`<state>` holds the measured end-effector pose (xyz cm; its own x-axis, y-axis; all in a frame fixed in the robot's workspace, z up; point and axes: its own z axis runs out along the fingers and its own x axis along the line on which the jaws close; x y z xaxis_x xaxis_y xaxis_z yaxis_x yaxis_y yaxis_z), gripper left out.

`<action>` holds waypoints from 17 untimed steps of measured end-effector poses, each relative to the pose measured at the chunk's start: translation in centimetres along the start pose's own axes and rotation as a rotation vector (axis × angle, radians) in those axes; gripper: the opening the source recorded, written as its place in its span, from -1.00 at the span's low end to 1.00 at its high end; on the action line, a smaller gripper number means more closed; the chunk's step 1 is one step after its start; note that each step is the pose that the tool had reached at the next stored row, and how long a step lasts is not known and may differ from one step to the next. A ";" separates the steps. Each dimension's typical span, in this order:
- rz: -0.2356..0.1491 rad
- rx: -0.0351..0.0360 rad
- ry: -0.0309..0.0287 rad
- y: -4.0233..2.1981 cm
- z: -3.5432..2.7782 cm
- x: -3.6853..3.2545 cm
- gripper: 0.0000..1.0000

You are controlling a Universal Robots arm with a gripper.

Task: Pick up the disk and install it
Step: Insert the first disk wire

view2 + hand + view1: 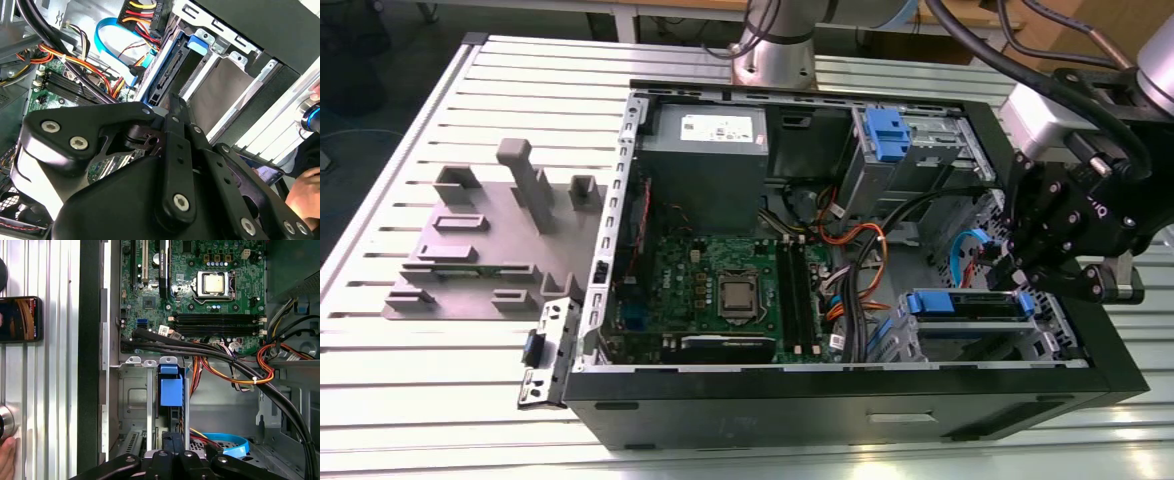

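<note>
The disk (pixel 970 305), silver in a blue bracket, lies in the lower drive bay at the front right corner of the open computer case (pixel 854 400). In the second wrist view the disk (pixel 167 75) is seen edge-on in the bay, with its connector end and blue tab showing. In the first wrist view its blue bracket (pixel 171 390) stands between the bay's metal rails. My gripper (pixel 1017 275) hangs over the case's right wall, just above that bay. Its fingers are shut together with nothing between them, and the gripper's tip (pixel 172 102) (pixel 172 437) is close to the disk's end.
A second blue bracket (pixel 886 135) sits in the upper bay. Orange and black cables (pixel 854 250) and a blue ribbon cable (pixel 112 35) run beside the drive bay. A grey fixture block (pixel 480 240) stands on the slatted table. A person's hand (pixel 305 190) and a phone (pixel 20 319) lie by the case.
</note>
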<state>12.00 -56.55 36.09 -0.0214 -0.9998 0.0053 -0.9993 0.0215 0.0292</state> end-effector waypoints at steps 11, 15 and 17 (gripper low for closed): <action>0.000 0.0000 0.0001 -0.28 -0.01 -0.01 -0.79; 0.000 0.0000 0.0001 -0.29 -0.01 -0.01 -0.79; 0.000 0.0001 0.0000 -0.29 -0.01 -0.01 -0.79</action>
<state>12.29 -56.55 36.10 -0.0214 -0.9998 0.0053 -0.9993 0.0216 0.0291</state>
